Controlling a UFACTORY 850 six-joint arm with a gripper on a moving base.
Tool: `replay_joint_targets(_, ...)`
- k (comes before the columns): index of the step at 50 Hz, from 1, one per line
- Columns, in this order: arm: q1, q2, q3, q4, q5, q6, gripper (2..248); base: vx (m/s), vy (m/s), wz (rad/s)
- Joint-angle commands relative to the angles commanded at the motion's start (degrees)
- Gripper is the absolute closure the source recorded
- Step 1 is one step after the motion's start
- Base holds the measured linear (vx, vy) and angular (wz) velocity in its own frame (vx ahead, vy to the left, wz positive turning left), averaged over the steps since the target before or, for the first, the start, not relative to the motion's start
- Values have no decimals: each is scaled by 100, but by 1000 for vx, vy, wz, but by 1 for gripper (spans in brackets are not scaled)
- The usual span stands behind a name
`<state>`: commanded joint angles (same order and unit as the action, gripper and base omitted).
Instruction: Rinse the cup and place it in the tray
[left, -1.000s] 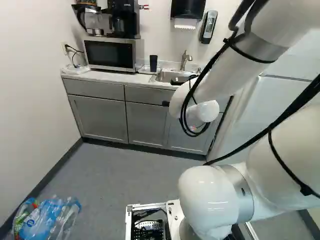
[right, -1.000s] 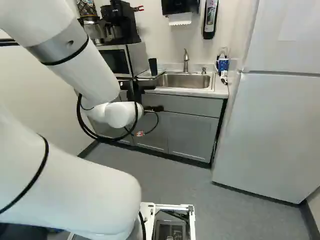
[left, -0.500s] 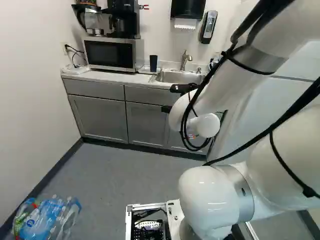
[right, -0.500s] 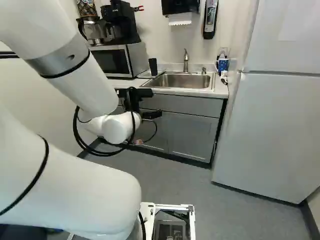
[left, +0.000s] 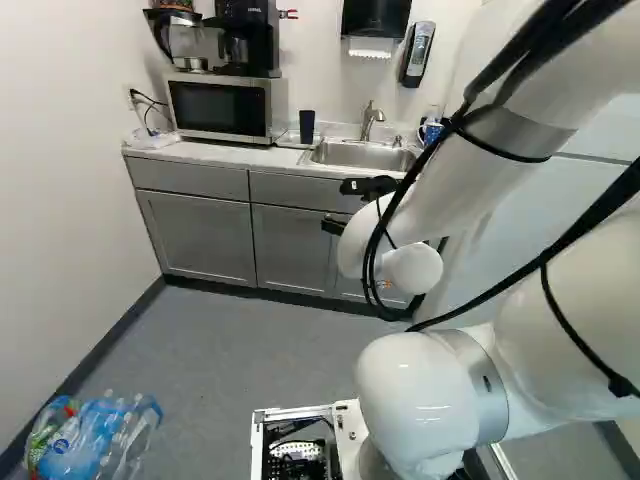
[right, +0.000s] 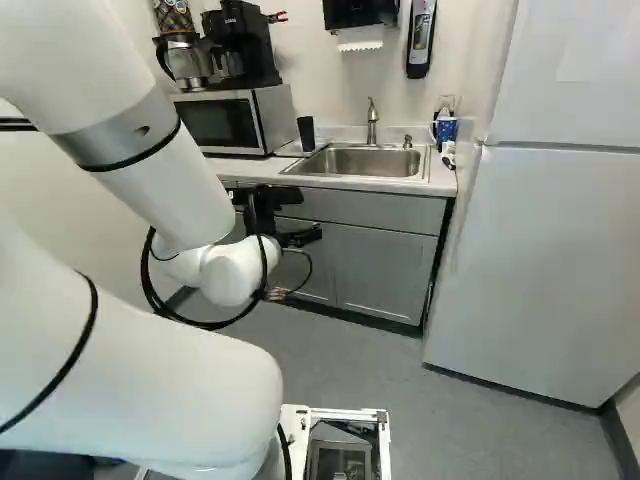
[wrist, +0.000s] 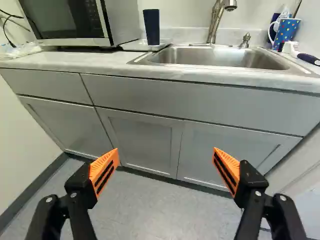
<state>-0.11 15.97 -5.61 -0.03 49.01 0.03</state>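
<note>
My gripper (right: 302, 236) shows in part at the end of the arm, in front of the cabinets and below the countertop's level. In the wrist view the gripper (wrist: 165, 162) stands wide open, nothing between its orange pads. A dark blue cup (wrist: 151, 26) stands upright on a pale, low tray (wrist: 161, 45) between microwave and sink, ahead of the gripper and higher. The steel sink (wrist: 215, 57) lies right of that cup in the right base view, its faucet (right: 372, 122) behind the basin.
A microwave (left: 220, 107) carries coffee makers (left: 245, 35). Beyond the sink is a dotted mug (wrist: 286, 33), with a brush (wrist: 306, 57) nearby. Grey cabinets (wrist: 145, 135) front the counter (wrist: 95, 60). A fridge (right: 545, 270) stands at the right; bottles (left: 95, 435) lie on the floor at the left.
The arm's wrist and gripper have come down in both base views and shifted left in the right one, uncovering more of the sink and microwave. Base and cup have stayed put.
</note>
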Motion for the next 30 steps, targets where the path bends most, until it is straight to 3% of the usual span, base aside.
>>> replay_joint_targets(30,11,3,61,3,99,-3,3,0,0,0)
